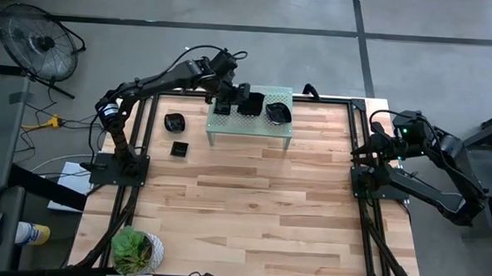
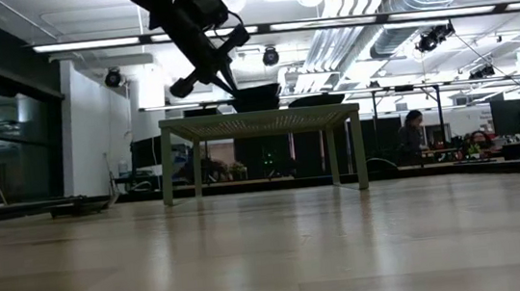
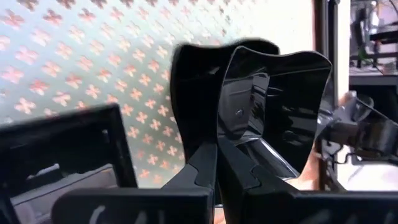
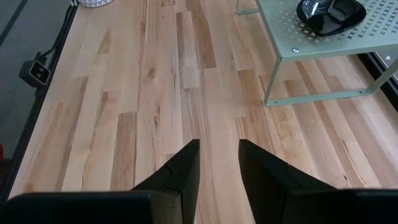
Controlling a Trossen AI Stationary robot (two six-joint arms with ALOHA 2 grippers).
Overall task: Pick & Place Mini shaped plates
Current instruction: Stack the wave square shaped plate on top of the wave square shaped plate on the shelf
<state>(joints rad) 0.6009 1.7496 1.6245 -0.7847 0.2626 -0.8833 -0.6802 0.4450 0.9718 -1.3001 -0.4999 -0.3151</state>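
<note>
Three mini shaped plates are on or over the pale green perforated shelf: a square one, a wavy-edged one and a round one. My left gripper reaches over the shelf from the far left and is shut on the wavy-edged plate. In the low view that plate sits right at the shelf's top. Two more plates lie on the table left of the shelf. My right gripper stands open at the table's right edge, holding nothing. My left gripper pinches the wavy-edged plate's raised rim between its two fingers, one on the inner side and one on the outer. The fingers slant down from the far left. The plate stands tilted; I cannot tell whether its bottom rests on the shelf.
A potted plant stands at the table's near left corner. The wooden tabletop in front of the shelf is bare. A fan stands on the floor at far left, beyond the table.
</note>
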